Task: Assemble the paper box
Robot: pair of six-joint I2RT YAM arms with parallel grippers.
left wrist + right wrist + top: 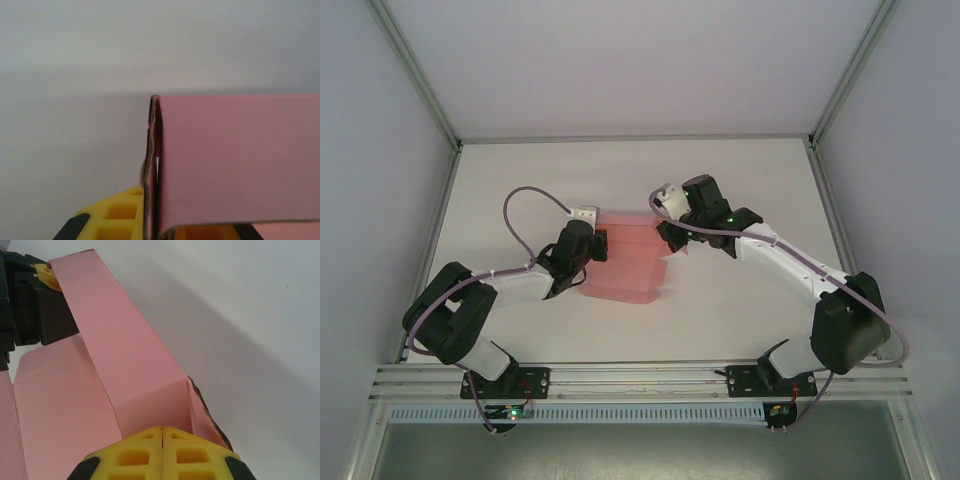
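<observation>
The box (625, 270) lay in the middle of the table (750, 180), between the two arms. It was mostly a flat pink sheet, with one long wall (125, 355) folded up along its far side.

The left gripper (595, 243) had the left end of that wall, its yellow fingers (117, 212) pinched on the doubled card edge. The right gripper (672, 238) stood at the other end. Its fingers (145, 450) were pressed tight together at the corner where a short flap turned off the wall. I could not tell whether any card was caught between them.

To my eye the step in hand was setting that right corner while the left arm steadied the wall. To do it well, the left pinch should hold firm and stay put, so the wall neither sags nor twists. The right gripper should work right on the crease and turn the flap square to the wall, not drag it sideways. Thin card like this would probably buckle or tear if the two arms pulled apart. Any move looked best made slowly, with the wall left slack rather than taut and the base flat on the table.
</observation>
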